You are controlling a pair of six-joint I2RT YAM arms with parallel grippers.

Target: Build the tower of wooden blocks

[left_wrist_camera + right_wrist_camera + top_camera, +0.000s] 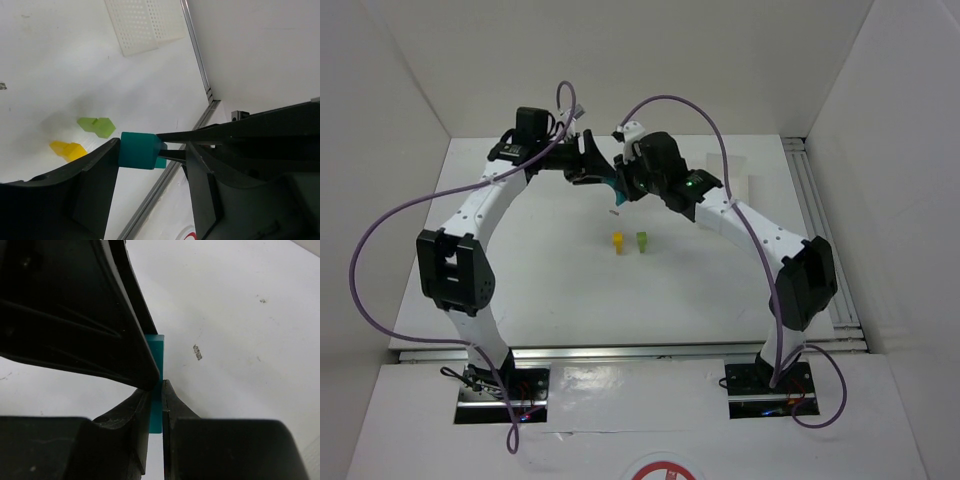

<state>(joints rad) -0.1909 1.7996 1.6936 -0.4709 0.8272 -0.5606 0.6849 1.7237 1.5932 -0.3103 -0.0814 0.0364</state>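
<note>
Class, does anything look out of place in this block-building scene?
The teal block is not on the posts: it hangs in mid-air, pinched by the right gripper, inside the open left gripper. The yellow post and green post stand bare on the table.

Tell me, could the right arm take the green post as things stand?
Probably not: the right gripper has its jaws shut on the teal arch piece, so it has no free grip. Nothing else stands before the green post.
</note>
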